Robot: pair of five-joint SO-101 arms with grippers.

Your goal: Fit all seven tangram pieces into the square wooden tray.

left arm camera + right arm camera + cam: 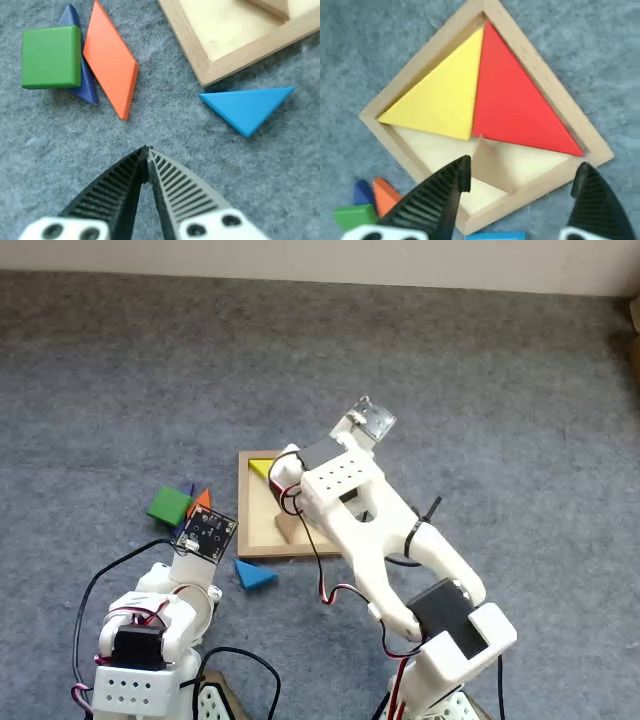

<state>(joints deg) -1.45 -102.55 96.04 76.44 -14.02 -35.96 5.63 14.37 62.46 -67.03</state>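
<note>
Yellow triangle [437, 95], red triangle [512, 105] and wooden piece [492, 167] sit in the tray [422, 65], four loose pieces [110, 60] outside; right gripper [524, 165] gapes, left gripper [146, 150] pinched closed.

tray [258, 530] — mostly under right arm [345, 502] | dark blue piece [87, 85] — half under green square [51, 56]

Left arm [150, 635] sat folded at lower left of the high view, left gripper [146, 150] closed; right arm [390, 540] stretched toward centre, right gripper [522, 170] spread wide.
</note>
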